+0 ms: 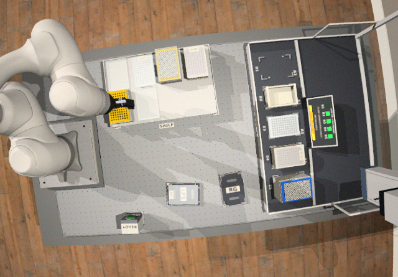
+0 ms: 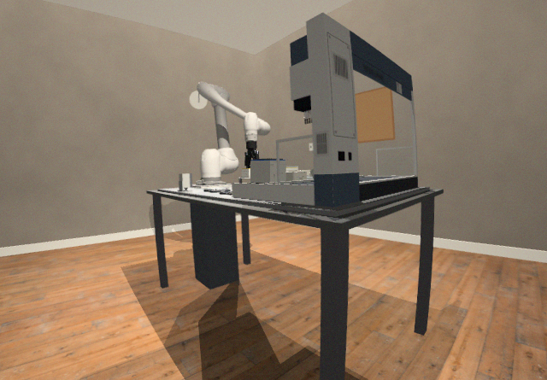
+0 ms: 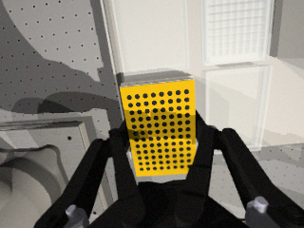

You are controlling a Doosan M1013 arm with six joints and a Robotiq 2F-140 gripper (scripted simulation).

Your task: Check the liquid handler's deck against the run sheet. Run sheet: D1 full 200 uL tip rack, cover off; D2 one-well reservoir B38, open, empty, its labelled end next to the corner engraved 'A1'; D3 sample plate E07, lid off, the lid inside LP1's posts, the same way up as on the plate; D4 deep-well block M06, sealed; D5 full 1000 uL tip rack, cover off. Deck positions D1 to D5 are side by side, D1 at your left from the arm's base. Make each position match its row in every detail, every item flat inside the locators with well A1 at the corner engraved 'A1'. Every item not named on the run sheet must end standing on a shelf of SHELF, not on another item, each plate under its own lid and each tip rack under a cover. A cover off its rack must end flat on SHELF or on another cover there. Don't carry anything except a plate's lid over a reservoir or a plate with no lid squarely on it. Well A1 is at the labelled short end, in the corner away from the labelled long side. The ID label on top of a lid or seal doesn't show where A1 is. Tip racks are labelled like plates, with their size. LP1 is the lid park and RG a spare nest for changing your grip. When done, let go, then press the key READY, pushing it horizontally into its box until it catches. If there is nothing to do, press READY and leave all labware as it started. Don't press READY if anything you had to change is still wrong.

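Note:
My gripper [image 1: 123,103] [image 3: 161,118] [image 2: 249,159] is shut on a yellow tip rack [image 1: 118,113] [image 3: 159,119] whose top shows rows of dark holes. The rack is at the corner of SHELF [image 1: 188,101] nearest the arm's base. I cannot tell whether it rests on the shelf or is raised. On the deck, D1 [image 1: 276,66] holds nothing. D2 holds an open cream reservoir [image 1: 280,95]. D3 holds a white plate [image 1: 283,126]. D4 holds a deep-well block [image 1: 288,155]. D5 holds a blue-framed tip rack [image 1: 296,189].
SHELF also carries a clear cover [image 1: 117,70], a white plate [image 1: 143,70], a yellow-framed full tip rack [image 1: 167,64], another plate [image 1: 196,61] and a clear cover [image 1: 146,103] [image 3: 235,106] beside my rack. LP1 [image 1: 183,193], RG [image 1: 232,189] and the READY box [image 1: 130,223] stand near the table's front.

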